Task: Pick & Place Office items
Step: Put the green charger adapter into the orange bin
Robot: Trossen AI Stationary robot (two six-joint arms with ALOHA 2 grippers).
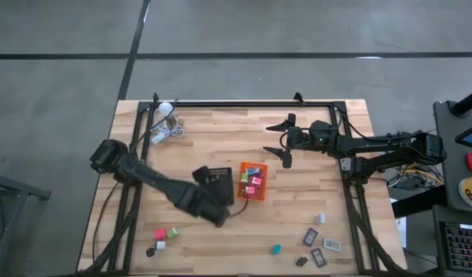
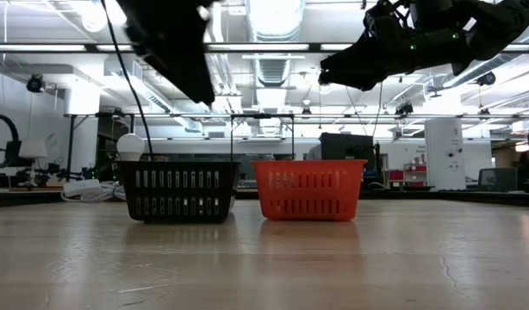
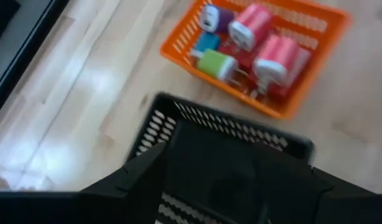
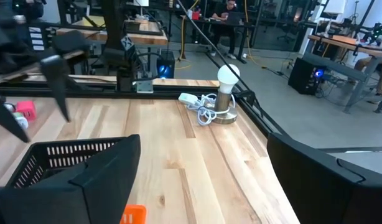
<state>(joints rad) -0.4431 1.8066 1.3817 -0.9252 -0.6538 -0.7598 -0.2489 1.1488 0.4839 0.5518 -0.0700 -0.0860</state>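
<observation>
The orange tray [image 1: 260, 171] holds several small pink, green, blue and purple blocks [image 3: 253, 43]. The black tray [image 1: 219, 171] stands against its left side. My left gripper [image 1: 207, 192] hangs open and empty above the black tray [image 3: 228, 134]. Its two fingers also show in the right wrist view [image 4: 54, 74], pointing down. My right gripper [image 1: 284, 142] is open and empty in the air, to the far right of the orange tray. Loose pink and green blocks [image 1: 166, 232] lie near the table's near left. Flat grey-black rectangles [image 1: 320, 246] and a teal block [image 1: 276, 249] lie at the near right.
A white ball with a coiled grey cable [image 1: 168, 115] sits at the far left corner and also shows in the right wrist view [image 4: 223, 87]. A black frame [image 1: 244, 103] runs along the table's far edge and sides. Bare wood lies between the trays and the near edge.
</observation>
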